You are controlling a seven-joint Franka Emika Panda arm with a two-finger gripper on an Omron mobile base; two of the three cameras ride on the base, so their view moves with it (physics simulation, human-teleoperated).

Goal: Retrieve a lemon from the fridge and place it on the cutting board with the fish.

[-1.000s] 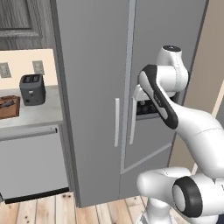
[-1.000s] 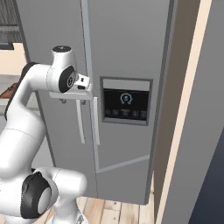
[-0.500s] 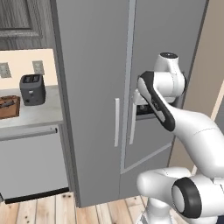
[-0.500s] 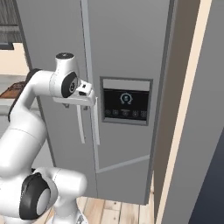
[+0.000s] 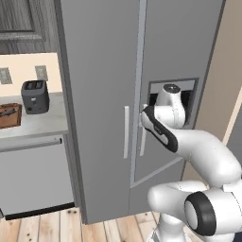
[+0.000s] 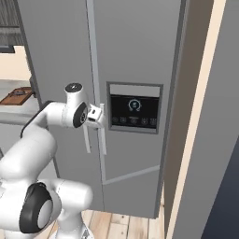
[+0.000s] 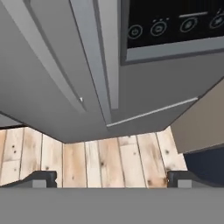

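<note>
Lowered since the earlier frame, my claw [image 6: 99, 115] sits spread beside the handles [image 6: 101, 135]. Fridge [image 6: 135, 56] closed; lemon unfetched, board [image 5: 9, 115] waiting.

Kitchen surroundings: non-task items in view

A dark grey toaster [image 5: 35, 96] is standing on the pale counter [image 5: 33, 124] at far left, below two wall outlets [image 5: 41, 72]. A dark wood-grain cabinet [image 5: 26, 24] is hanging above them. A grey dishwasher front [image 5: 35, 177] is sitting under the counter. Light wooden floor planks [image 7: 100, 162] are running along the bottom of the scene. A beige wall panel [image 6: 193, 112] is standing to the right.
</note>
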